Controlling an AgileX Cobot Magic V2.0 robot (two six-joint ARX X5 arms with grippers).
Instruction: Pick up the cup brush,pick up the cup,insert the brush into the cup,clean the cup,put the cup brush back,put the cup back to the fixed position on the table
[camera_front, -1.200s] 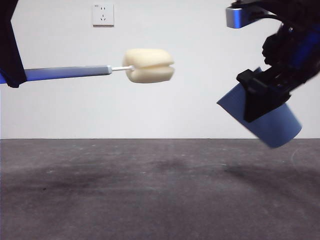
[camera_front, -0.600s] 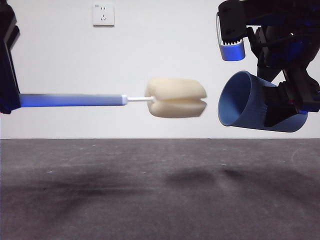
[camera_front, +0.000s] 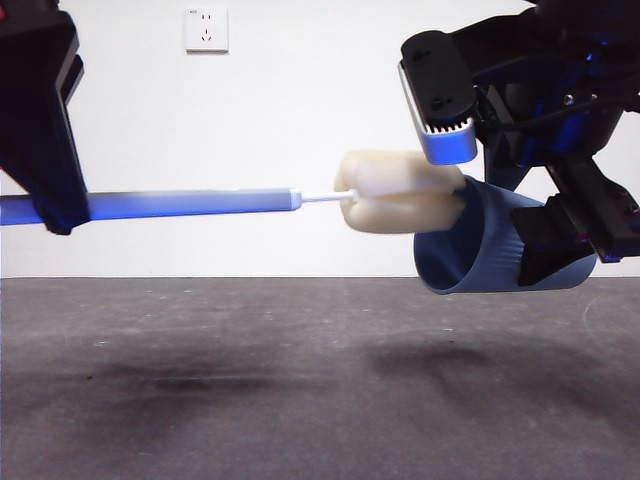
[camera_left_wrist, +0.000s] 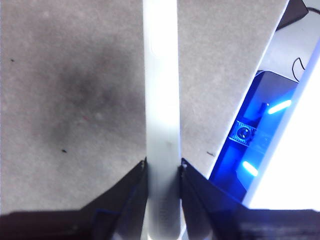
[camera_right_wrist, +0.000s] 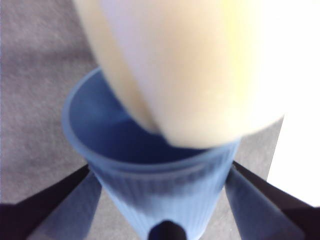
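- Surface (camera_front: 300, 380): bare; both items are airborne, so returns remain.
- Cup (camera_front: 500, 250): my right gripper (camera_right_wrist: 162, 200) pinches it, tipped sideways.
- Cup brush (camera_front: 400, 192): left gripper (camera_left_wrist: 163, 172) clamps the handle; sponge at the rim, insertion just starting, cleaning outstanding.

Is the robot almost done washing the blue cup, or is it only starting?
Only starting. Both pick-ups look done: the left gripper is shut on the cup brush, and the right gripper is shut on the cup, both in the air above the table. Right now the sponge head sits at the cup's mouth, barely inside. Scrubbing and putting both things back are left.
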